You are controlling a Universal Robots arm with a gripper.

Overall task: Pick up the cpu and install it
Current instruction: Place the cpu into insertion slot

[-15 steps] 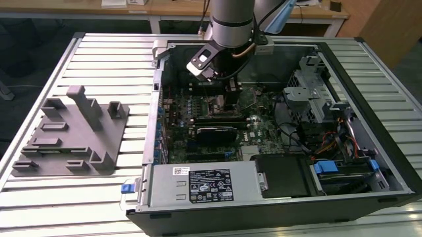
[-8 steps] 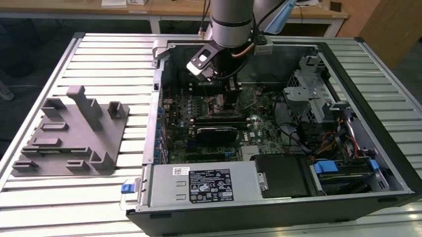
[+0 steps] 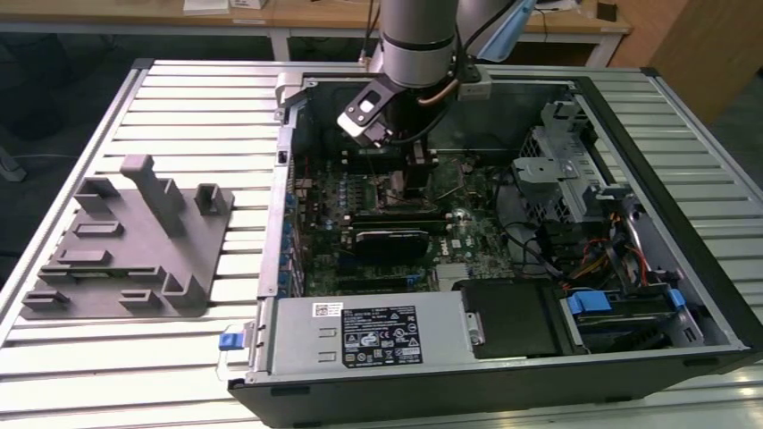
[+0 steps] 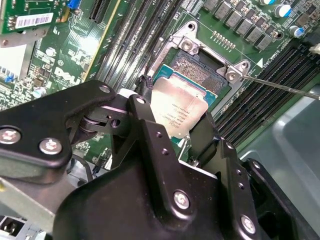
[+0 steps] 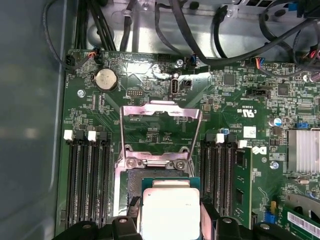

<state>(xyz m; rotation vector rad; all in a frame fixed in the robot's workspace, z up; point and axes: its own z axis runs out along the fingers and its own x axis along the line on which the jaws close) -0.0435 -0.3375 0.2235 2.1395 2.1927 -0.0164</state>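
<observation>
Gripper (image 4: 172, 114) low inside open computer case (image 3: 477, 398), over motherboard (image 5: 150, 90). Fingers (image 4: 150, 132) closed on cpu (image 4: 181, 107), clamping two opposite edges. Cpu silvery top up, directly over socket (image 4: 197, 67), partly covering it; contact with socket not determinable. Load plate (image 5: 160, 112) hinged open beside socket. Memory slots (image 5: 90, 175) flank socket both sides.

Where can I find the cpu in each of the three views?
Exterior view: cannot tell; the end effector hangs over that spot.
Second wrist view: cpu, gripped by the end effector, just off the socket bracket.
First wrist view: cpu, next to the bracket at the socket's opposite end.
Shared landmark: the socket.
</observation>
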